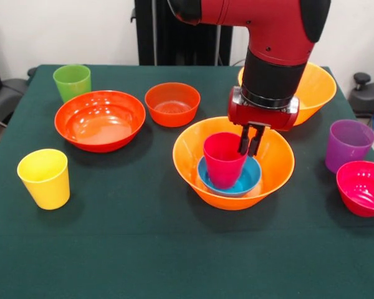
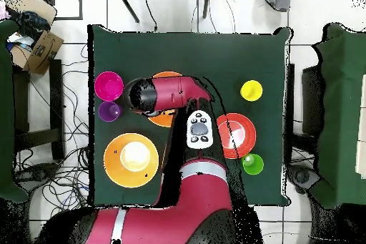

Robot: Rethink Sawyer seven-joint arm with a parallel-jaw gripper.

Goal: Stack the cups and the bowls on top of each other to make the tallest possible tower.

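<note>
Front view: fingers pinch the crimson-pink cup inside the tower.

You can see the fingers (image 1: 251, 141) drawn close together on the right rim of the crimson-pink cup (image 1: 224, 160), one apparently inside the wall and one outside, which suits a thin tapered cup. That cup stands upright in the blue bowl (image 1: 244, 179), which sits in the large orange bowl (image 1: 233, 163) near the middle of the surface (image 1: 174, 249); widest piece lowest, so the tower (image 1: 232, 169) has a steady base. Whether the cup rests fully or hangs in the grip, you cannot tell. Loose pieces ring the tower within reach: second orange bowl (image 1: 318, 88) toward the far right corner, purple cup (image 1: 347, 145) and magenta bowl (image 1: 363, 187) at the right edge, small red-orange bowl (image 1: 172, 104) and wide red-orange bowl (image 1: 100, 119) left of centre, green cup (image 1: 71, 81) at the far left corner, yellow cup (image 1: 45, 177) near the left edge.
</note>
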